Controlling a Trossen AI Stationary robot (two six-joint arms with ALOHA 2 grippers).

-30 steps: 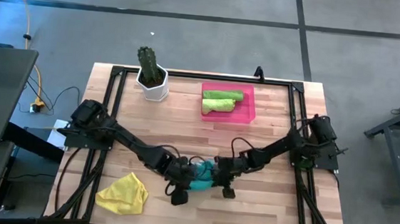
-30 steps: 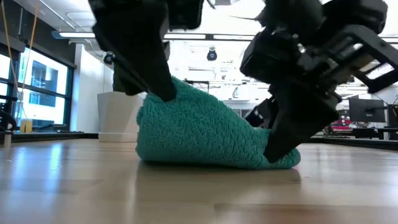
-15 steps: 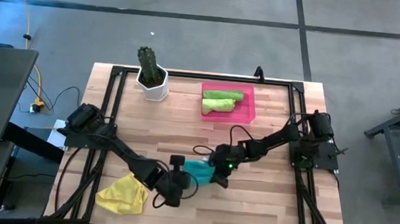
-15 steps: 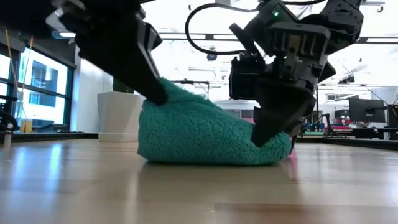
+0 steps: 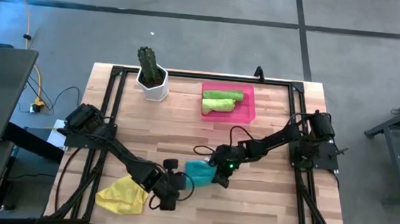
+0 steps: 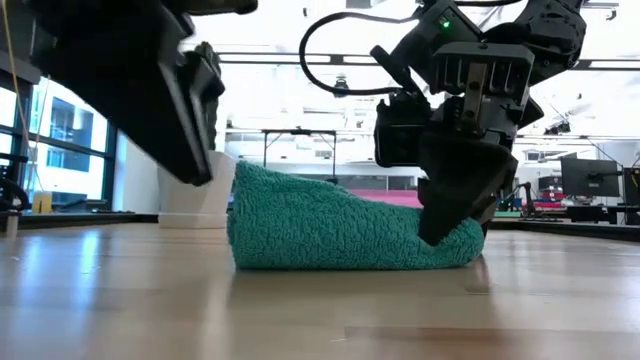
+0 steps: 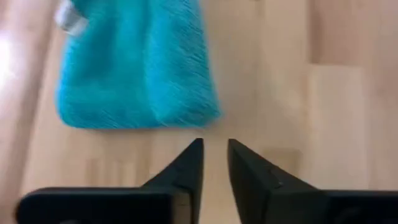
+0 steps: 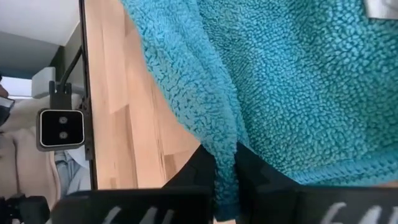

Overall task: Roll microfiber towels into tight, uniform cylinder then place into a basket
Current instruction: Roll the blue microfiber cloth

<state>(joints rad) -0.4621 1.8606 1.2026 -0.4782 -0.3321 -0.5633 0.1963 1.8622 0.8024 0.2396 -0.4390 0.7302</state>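
The teal towel (image 5: 199, 172) lies folded on the desk (image 5: 264, 203) near its front middle. The right gripper (image 5: 220, 176) pinches the towel's edge, its fingers (image 8: 205, 163) closed on a fold of the cloth. The left gripper (image 5: 185, 189) sits just beside the towel, apart from it, its fingers (image 7: 189, 168) nearly together with a narrow gap and holding nothing. Two lime green towels (image 5: 221, 101) rest rolled in the pink basket (image 5: 248, 114); the yellow towel (image 5: 122, 194) lies crumpled at the front left

towel (image 5: 199, 173) between tools – table (image 5: 250, 202) centre
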